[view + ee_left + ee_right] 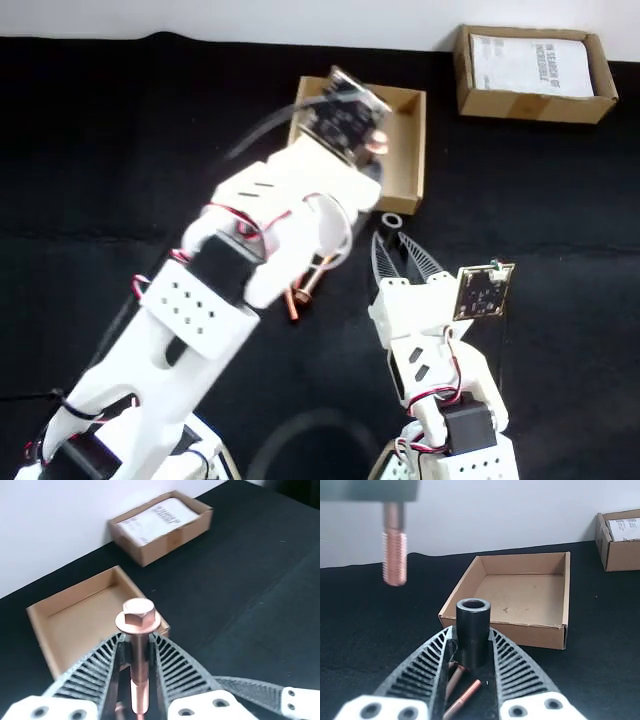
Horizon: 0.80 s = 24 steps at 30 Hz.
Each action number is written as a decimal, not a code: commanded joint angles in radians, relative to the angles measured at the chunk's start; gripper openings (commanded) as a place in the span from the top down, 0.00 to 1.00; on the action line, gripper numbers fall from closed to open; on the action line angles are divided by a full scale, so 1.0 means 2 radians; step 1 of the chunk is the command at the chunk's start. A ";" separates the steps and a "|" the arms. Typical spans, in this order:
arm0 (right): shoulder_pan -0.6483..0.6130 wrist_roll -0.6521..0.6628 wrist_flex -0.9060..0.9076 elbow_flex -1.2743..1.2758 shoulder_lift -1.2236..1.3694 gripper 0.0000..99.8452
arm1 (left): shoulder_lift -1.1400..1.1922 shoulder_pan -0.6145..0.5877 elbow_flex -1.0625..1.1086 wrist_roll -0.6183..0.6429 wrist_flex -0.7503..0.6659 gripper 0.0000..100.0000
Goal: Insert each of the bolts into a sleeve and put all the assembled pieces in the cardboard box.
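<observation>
Bolt (138, 622) clenched in the left end effector (138, 642), sleeve (473, 622) gripped upright in the right end effector (472, 642) — beyond it we see the box (520, 592).

White moulded shells throughout, with black servo blocks between the segments, on the left arm (200, 310) at 7 o'clock in the high view and on the right arm (440, 350) at 5 o'clock. Red, white and black wires (255, 225) loop at the wrists. Rows of small round holes on the left arm's flat plate, slanted slots on the right arm. Left claw (137, 640) and right claw (472, 635) alike: dark grey ribbed fingers (95, 665) on white mounts with dark screw holes.
</observation>
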 commanded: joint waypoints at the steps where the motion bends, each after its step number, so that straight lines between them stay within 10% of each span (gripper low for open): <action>1: -0.003 -0.003 -0.009 -0.026 -0.009 0.99 | -0.010 0.030 0.022 0.003 -0.060 0.99; 24: -0.003 -0.003 -0.009 -0.026 -0.009 0.99 | 0.062 0.048 0.054 0.005 -0.173 0.99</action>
